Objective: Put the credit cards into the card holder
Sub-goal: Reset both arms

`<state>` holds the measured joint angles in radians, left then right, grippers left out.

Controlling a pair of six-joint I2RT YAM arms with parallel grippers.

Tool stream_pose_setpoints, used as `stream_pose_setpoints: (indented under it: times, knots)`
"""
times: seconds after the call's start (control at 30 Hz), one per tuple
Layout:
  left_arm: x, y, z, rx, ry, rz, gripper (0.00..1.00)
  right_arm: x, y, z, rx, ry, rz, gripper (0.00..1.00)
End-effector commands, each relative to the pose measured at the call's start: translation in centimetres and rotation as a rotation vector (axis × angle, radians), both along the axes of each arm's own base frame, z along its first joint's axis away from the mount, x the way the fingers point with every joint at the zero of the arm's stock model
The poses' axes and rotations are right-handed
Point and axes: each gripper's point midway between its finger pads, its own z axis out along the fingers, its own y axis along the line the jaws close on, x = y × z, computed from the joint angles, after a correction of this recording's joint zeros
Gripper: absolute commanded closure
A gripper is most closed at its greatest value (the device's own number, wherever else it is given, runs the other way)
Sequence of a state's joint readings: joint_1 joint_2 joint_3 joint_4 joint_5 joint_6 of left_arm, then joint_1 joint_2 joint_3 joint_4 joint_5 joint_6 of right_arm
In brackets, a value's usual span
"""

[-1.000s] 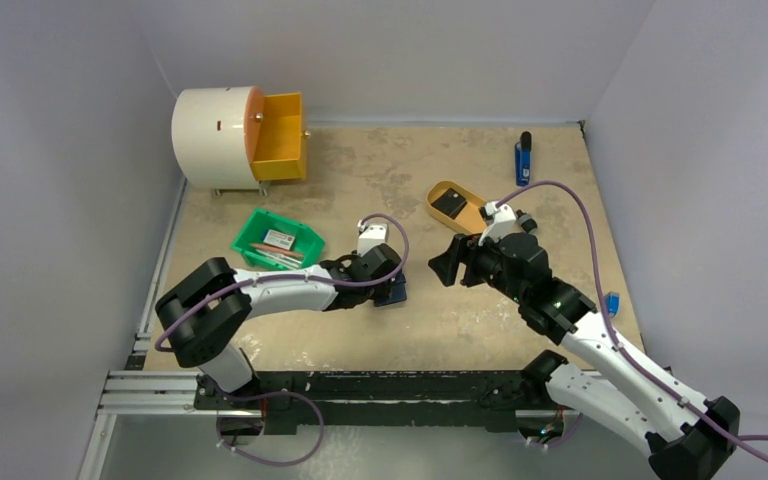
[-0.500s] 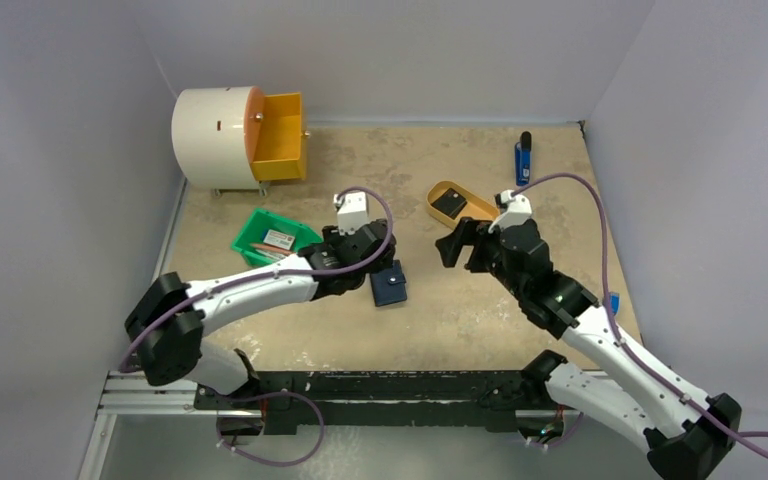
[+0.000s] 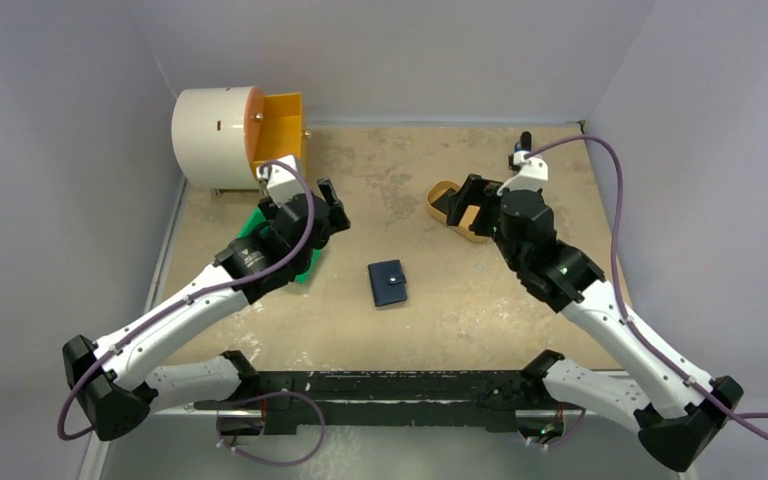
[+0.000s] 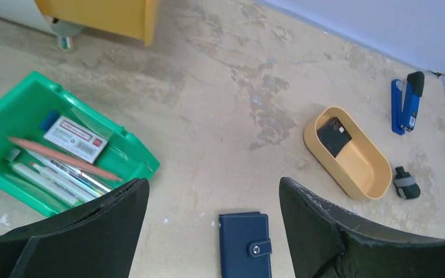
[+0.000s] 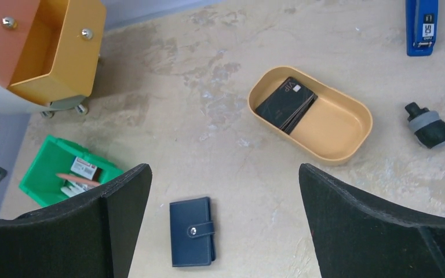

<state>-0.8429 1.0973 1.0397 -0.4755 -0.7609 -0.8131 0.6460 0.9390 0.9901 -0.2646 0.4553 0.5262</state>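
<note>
Card holder point(image 5: 192, 231): one; yellow tray point(image 5: 336, 127): one

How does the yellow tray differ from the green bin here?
The yellow tray is oval; the green bin is rectangular. The tray holds black cards; the bin holds a pencil, pens and a small box. In the top view the tray lies right of the card holder, the bin left. Both are open-topped.

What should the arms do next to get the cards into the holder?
Probably lower the left gripper, open and empty, to the card holder and unsnap it: it lies shut, while the black cards lie in the yellow tray.
</note>
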Motion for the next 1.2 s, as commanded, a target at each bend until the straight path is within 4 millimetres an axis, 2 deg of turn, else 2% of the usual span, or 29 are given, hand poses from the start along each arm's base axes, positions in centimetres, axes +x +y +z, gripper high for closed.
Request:
stream_pose_setpoints:
  times: [0.0, 0.07, 0.13, 0.2, 0.23, 0.3, 0.37, 0.43, 0.5, 0.63, 0.73, 0.83, 0.93, 1.0, 1.17]
  knots:
    - [1.4, 0.8, 2.1, 0.036, 0.006, -0.059, 0.18, 1.9, -0.3, 1.1, -0.064, -0.025, -0.050, 0.01]
    - [2.9, 0.7, 3.4, 0.021, 0.016, -0.066, 0.19, 3.2, -0.2, 2.0, -0.083, -0.033, -0.076, 0.01]
    - [4.0, 0.4, 5.4, -0.002, 0.001, -0.075, 0.19, 4.3, 0.2, 4.0, -0.097, -0.048, -0.077, 0.01]
    - [4.6, 0.2, 8.2, -0.029, -0.042, -0.083, 0.19, 4.9, 0.4, 7.6, -0.091, -0.104, -0.073, 0.01]
    - [4.6, 0.2, 9.8, -0.037, -0.068, -0.089, 0.19, 4.7, 0.2, 10.2, -0.076, -0.160, -0.072, 0.01]
    - [4.1, 0.7, 13.1, -0.043, -0.137, -0.107, 0.18, 3.5, -0.9, 16.2, -0.060, -0.338, -0.056, 0.01]
    - [3.0, 1.9, 16.1, -0.042, -0.214, -0.108, 0.18, 1.3, -2.1, 20.9, -0.023, -0.502, -0.035, 0.01]
    - [1.7, 3.6, 18.5, -0.030, -0.280, -0.092, 0.17, -0.9, -3.4, 23.8, -0.027, -0.601, -0.022, 0.01]
    - [0.4, 5.6, 20.2, -0.023, -0.332, -0.050, 0.15, -2.4, -4.8, 25.3, -0.048, -0.640, -0.034, 0.01]
    - [-2.3, 9.5, 22.1, -0.012, -0.404, 0.036, 0.14, -4.7, -7.2, 25.8, -0.107, -0.663, -0.063, 0.01]
    - [-3.9, 11.9, 22.2, -0.011, -0.422, 0.103, 0.14, -6.2, -8.6, 24.0, -0.150, -0.657, -0.071, 0.01]
    - [-4.9, 13.6, 21.3, -0.006, -0.406, 0.164, 0.13, -7.3, -9.5, 21.8, -0.132, -0.642, -0.077, 0.01]
    - [-5.1, 14.1, 19.4, 0.010, -0.377, 0.188, 0.13, -7.9, -9.9, 19.9, -0.097, -0.632, -0.080, 0.01]
    - [-4.8, 13.9, 18.3, 0.023, -0.358, 0.185, 0.13, -7.6, -9.7, 19.0, -0.079, -0.614, -0.086, 0.01]
    - [-4.1, 13.1, 18.1, 0.038, -0.335, 0.167, 0.13, -6.1, -11.1, 18.3, 0.032, -0.524, -0.253, 0.01]
